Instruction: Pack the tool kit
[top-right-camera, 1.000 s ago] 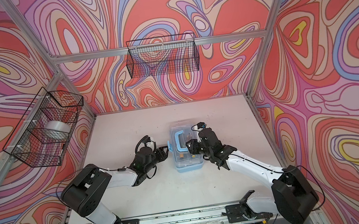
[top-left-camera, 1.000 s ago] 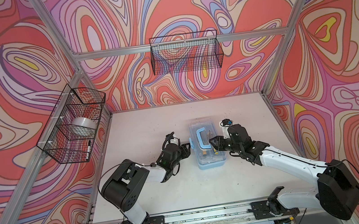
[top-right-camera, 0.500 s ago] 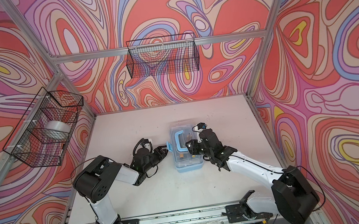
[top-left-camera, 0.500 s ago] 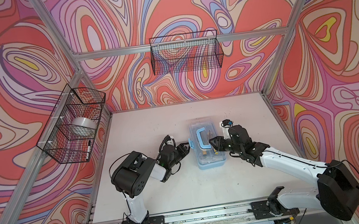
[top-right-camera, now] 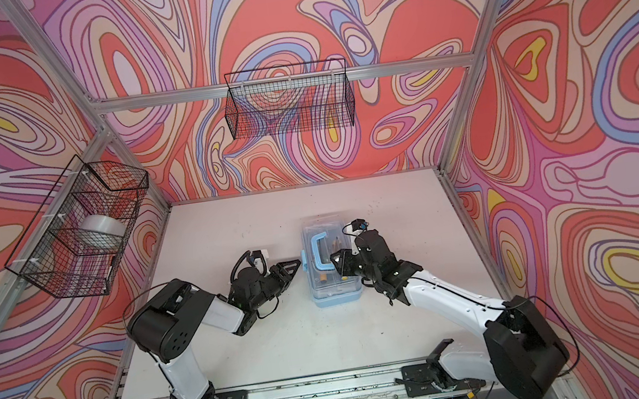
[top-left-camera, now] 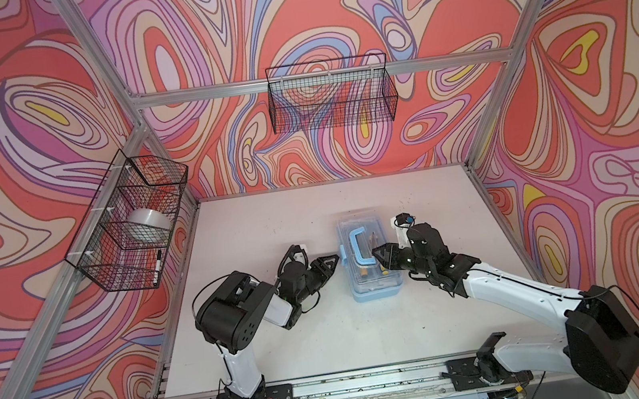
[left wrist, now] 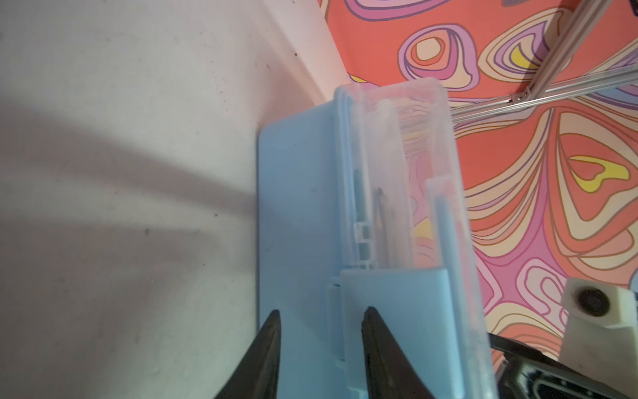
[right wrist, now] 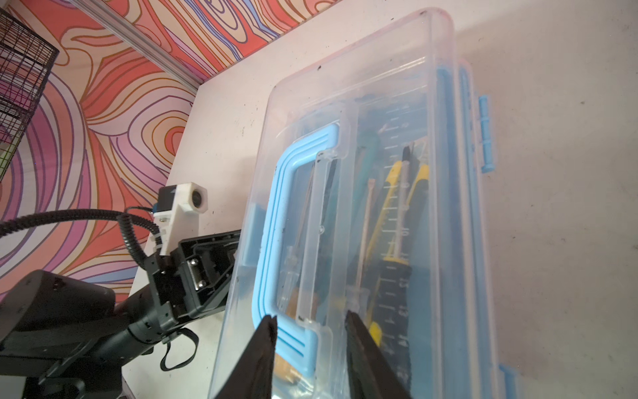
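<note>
The tool kit [top-left-camera: 372,286] [top-right-camera: 334,295] is a light-blue box whose clear lid lies down on it, near the table's middle. Yellow knives and screwdrivers show through the lid [right wrist: 390,114]. My left gripper [top-left-camera: 333,261] [top-right-camera: 297,263] [left wrist: 321,316] points at the box's left side wall, jaws apart. One fingertip [left wrist: 367,316] lies over the blue latch flap [left wrist: 407,304], the other over the base wall. My right gripper [top-left-camera: 379,252] [right wrist: 310,319] rests on the lid, its jaws part open around the near foot of the blue handle [right wrist: 272,224] and its clear lug.
A black wire basket [top-left-camera: 101,271] hangs on the left wall with a tape roll [top-left-camera: 147,225] and a marker [top-left-camera: 157,268] in it. Another wire basket [top-left-camera: 331,98] hangs on the back wall. Aluminium frame posts stand at the table's corners.
The left arm's elbow has swung up and toward the box, and the left jaws have narrowed beside the latch. The right arm and the box have not moved.
</note>
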